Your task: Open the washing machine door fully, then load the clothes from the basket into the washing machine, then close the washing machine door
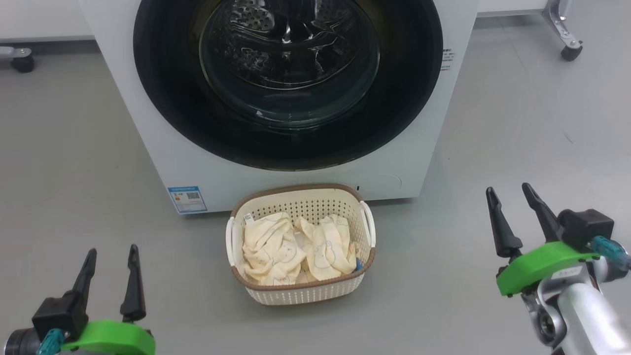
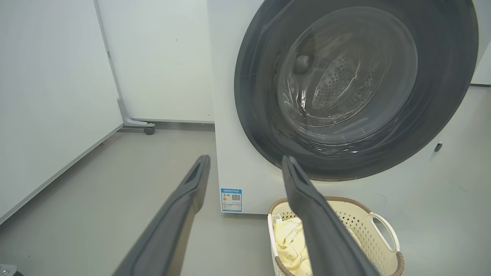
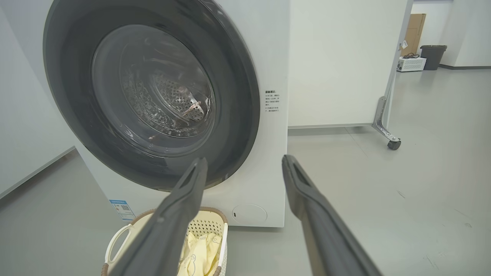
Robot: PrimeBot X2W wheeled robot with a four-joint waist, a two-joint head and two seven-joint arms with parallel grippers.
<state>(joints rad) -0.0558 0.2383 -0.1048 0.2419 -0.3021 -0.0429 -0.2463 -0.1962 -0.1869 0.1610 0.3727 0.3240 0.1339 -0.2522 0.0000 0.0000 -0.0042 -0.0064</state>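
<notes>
Opening the washing machine door (image 1: 288, 74) is the step in hand, as I judge it, step 1 of 3, and it is not yet begun. The door sits shut against the white front of the washing machine (image 1: 148, 148). It spans the head view from 10 o'clock round to 2 o'clock, its black rim unbroken and the steel drum showing through the glass.

The basket (image 1: 300, 293) stands on the grey floor (image 1: 74, 172) just in front of the machine, below the door's 6 o'clock. Whether it touches the cabinet I cannot tell. The clothes (image 1: 288, 249) lie heaped inside it, pale yellow, with a small blue piece (image 1: 358, 265) at the heap's 4 o'clock edge. None is loaded.

The left gripper (image 1: 113, 249) hovers at 8 o'clock in the head view, its 2 fingers spread apart and holding nothing. The right gripper (image 1: 508, 188) hovers at 4 o'clock, a little higher in the view, its fingers likewise apart and empty. Both are well apart from door and basket.

The next move, I judge, calls for 1 gripper to rise to the door's rim and find a hold there. No handle or hinge can be made out, so I cannot tell which side swings. The basket sits low beneath the door, so the swing probably passes above it, though that clearance cannot be judged from here.
</notes>
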